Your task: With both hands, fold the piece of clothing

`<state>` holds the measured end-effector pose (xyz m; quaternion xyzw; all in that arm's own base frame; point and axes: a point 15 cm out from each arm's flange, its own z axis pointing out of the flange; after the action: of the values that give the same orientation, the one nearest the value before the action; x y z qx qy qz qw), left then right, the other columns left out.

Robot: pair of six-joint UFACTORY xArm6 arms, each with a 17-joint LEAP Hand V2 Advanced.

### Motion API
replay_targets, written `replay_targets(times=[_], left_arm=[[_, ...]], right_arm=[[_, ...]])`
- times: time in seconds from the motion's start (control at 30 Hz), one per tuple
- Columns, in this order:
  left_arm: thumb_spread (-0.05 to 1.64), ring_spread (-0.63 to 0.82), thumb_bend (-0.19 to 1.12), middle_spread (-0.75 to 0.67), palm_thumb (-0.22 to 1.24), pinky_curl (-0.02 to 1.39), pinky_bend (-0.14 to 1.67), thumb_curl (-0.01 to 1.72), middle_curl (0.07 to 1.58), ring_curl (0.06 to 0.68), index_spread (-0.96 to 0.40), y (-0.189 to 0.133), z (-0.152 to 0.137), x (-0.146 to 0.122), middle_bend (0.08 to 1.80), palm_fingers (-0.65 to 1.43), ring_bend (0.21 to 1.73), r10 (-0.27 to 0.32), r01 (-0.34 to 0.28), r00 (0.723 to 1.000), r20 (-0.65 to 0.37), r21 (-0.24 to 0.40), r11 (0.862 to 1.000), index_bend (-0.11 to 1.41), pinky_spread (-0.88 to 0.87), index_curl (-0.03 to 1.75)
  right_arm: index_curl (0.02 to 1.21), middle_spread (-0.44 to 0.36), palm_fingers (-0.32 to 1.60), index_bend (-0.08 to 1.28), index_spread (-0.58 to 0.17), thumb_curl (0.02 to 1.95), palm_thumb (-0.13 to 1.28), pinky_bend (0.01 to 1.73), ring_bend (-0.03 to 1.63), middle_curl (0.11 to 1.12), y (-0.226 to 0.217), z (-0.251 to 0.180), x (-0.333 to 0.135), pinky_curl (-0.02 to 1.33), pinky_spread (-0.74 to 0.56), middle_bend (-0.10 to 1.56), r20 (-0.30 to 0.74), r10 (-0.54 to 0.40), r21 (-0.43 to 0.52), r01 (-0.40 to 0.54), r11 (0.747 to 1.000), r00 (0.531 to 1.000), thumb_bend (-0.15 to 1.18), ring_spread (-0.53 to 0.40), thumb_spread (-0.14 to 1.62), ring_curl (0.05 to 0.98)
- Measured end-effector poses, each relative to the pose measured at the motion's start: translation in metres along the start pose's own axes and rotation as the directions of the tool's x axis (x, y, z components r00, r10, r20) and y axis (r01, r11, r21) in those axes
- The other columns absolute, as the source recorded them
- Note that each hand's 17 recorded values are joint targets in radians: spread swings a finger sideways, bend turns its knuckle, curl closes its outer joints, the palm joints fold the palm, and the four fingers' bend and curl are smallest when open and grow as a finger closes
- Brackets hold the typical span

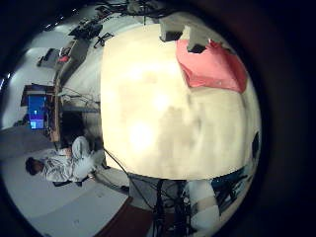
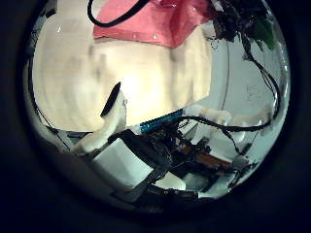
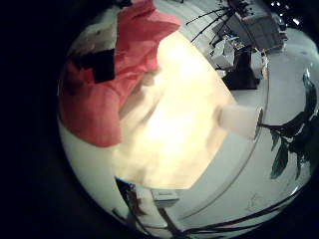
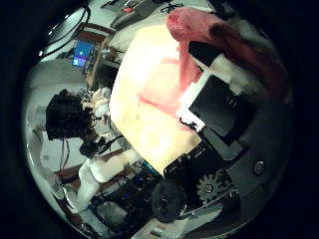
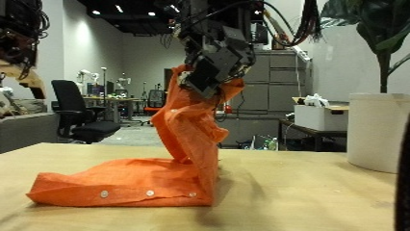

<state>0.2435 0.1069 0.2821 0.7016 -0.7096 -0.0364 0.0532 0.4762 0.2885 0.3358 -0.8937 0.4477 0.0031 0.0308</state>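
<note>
Open office-like lab: office chair [image 5: 70, 104], grey cabinets [image 5: 263, 96] (ceiling spotlights above), wooden table [image 5: 308, 197].

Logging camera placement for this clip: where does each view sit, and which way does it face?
Outside view: fixed, low at the table edge, facing the right hand holding up the orange garment.
Left little finger side: high on the left palm, facing down at table and garment; own hand barely shows.
Left thumb side: same outlook, left hand in view.
Right little finger side: close over the garment.
Right thumb side: own black parts against the garment.
All views share the garment.
</note>
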Motion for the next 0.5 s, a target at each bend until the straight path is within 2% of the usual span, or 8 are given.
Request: replay_targets(times=[0.27,0.33,0.37,0.43,0.47,0.5], left_arm=[[1.07,0.29,-0.02,0.16,0.56,0.32,0.32,0.35,0.31,0.207,0.00,0.009,-0.002,-0.009,0.18,0.18,0.53,-0.041,0.041,0.999,-0.005,0.019,0.999,0.17,0.29,0.35],[1.07,0.29,-0.02,0.16,0.56,0.32,0.33,0.35,0.31,0.207,0.00,0.011,0.000,-0.005,0.18,0.18,0.53,-0.044,0.045,0.999,-0.016,0.021,0.999,0.17,0.29,0.35],[1.07,0.29,-0.02,0.16,0.56,0.32,0.33,0.35,0.31,0.207,0.00,0.011,0.000,-0.004,0.18,0.18,0.53,-0.044,0.045,0.999,-0.018,0.021,0.999,0.17,0.29,0.35],[1.07,0.28,-0.02,0.16,0.56,0.32,0.33,0.35,0.31,0.207,0.00,0.012,0.001,-0.005,0.18,0.18,0.53,-0.046,0.047,0.999,-0.019,0.022,0.999,0.17,0.28,0.35],[1.07,0.28,-0.02,0.16,0.56,0.32,0.33,0.35,0.31,0.208,0.00,0.012,0.001,-0.006,0.18,0.18,0.54,-0.051,0.051,0.999,-0.019,0.023,0.998,0.17,0.28,0.35],[1.07,0.28,-0.02,0.16,0.56,0.32,0.33,0.35,0.31,0.207,0.00,0.014,0.000,-0.007,0.18,0.18,0.54,-0.055,0.055,0.998,-0.018,0.026,0.998,0.17,0.28,0.35]], right_arm=[[0.66,-0.091,1.21,1.21,-0.214,1.12,1.10,1.20,1.44,0.62,-0.042,0.036,-0.054,0.81,-0.24,1.34,0.023,-0.074,0.071,0.072,0.995,0.997,-0.01,-0.172,0.87,0.598],[0.66,-0.094,1.21,1.20,-0.214,1.11,1.02,1.18,1.44,0.62,-0.044,0.053,-0.066,0.80,-0.25,1.34,0.067,-0.070,0.055,0.067,0.996,0.995,-0.04,-0.174,0.88,0.592],[0.65,-0.098,1.20,1.18,-0.217,1.08,0.93,1.16,1.43,0.61,-0.046,0.060,-0.073,0.79,-0.26,1.33,0.095,-0.062,0.053,0.057,0.997,0.994,-0.09,-0.178,0.89,0.585],[0.64,-0.107,1.20,1.15,-0.223,1.02,0.90,1.12,1.41,0.60,-0.048,0.074,-0.084,0.76,-0.30,1.30,0.148,-0.052,0.038,0.047,0.998,0.988,-0.04,-0.187,0.94,0.571],[0.62,-0.122,1.11,1.03,-0.249,0.98,0.90,1.06,1.37,0.58,-0.049,0.081,-0.088,0.71,-0.40,1.26,0.175,-0.046,0.031,0.041,0.999,0.984,-0.02,-0.208,0.99,0.544],[0.60,-0.144,1.08,1.00,-0.271,0.97,0.92,1.04,1.35,0.57,-0.049,0.086,-0.090,0.70,-0.43,1.24,0.200,-0.048,0.025,0.044,0.999,0.978,-0.01,-0.227,1.00,0.533]])
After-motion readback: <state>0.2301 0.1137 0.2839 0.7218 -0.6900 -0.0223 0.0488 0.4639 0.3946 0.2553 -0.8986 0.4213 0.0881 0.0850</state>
